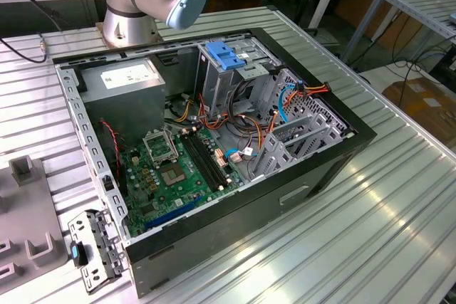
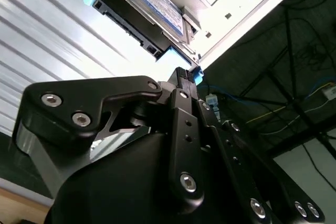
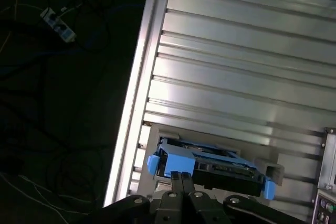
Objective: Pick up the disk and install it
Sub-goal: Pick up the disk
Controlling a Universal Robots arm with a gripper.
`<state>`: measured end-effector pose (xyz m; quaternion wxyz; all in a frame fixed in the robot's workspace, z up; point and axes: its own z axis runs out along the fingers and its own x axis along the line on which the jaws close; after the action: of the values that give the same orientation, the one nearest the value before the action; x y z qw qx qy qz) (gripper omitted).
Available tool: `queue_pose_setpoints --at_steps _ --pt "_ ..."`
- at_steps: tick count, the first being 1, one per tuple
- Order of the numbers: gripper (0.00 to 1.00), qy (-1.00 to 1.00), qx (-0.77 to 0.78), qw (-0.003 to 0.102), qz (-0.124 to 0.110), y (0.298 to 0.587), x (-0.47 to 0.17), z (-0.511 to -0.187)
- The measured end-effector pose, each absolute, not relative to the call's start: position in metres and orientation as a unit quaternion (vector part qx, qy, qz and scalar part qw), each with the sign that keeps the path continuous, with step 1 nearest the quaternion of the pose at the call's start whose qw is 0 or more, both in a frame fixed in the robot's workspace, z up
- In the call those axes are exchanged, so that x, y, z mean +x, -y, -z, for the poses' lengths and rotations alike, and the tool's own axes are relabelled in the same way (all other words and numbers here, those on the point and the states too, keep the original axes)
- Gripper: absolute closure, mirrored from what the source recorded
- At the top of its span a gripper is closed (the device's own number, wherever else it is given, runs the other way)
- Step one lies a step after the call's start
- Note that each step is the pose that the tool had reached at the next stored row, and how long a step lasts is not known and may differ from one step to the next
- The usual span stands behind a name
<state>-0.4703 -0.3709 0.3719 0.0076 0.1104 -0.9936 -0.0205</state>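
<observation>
The disk [image 3: 220,163] is a grey slab with bright blue carrier rails along its sides. It lies on a broad grey plastic tray on the ribbed aluminium table, close to the table's edge. In the second wrist view the disk [image 2: 152,3] lies just beyond the fingertips. My gripper [image 3: 182,178] hangs just short of the disk's near blue rail, and its two black fingers meet with nothing between them. The ribbed fingertips [image 2: 181,74] stand close to the rail's end; whether they touch it I cannot tell.
In the exterior view an open computer case [image 1: 342,158] lies on the table, with a tall drive bay topped by a blue latch [image 1: 224,55]. The arm's base [image 1: 128,12] stands behind it. Past the table edge [image 3: 137,98] is dark floor with cables.
</observation>
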Motion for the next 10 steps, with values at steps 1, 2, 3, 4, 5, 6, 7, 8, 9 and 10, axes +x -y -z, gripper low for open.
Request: queue_pose_setpoints --at_steps 1,2,3,4,5,6,7,8,9,10 --pt "0.89 0.993 0.119 0.008 0.020 0.3709 -0.4702 -0.3718" --pt "0.89 0.991 0.132 0.008 0.020 0.3709 -0.4702 -0.3718" --pt "0.89 0.990 0.141 0.008 0.020 0.3710 -0.4702 -0.3717" --pt "0.89 0.988 0.155 0.008 0.020 0.3710 -0.4702 -0.3716" --pt "0.89 0.985 0.171 0.009 0.020 0.3710 -0.4702 -0.3716" --pt "0.89 0.983 0.180 0.009 0.020 0.3710 -0.4702 -0.3715" --pt "0.89 0.982 0.190 0.009 0.020 0.3709 -0.4702 -0.3715" --pt "0.89 0.978 0.205 0.009 0.020 0.3710 -0.4702 -0.3714" --pt "0.89 0.975 0.221 0.010 0.019 0.3709 -0.4702 -0.3714" --pt "0.89 0.973 0.229 0.010 0.019 0.3710 -0.4702 -0.3714"
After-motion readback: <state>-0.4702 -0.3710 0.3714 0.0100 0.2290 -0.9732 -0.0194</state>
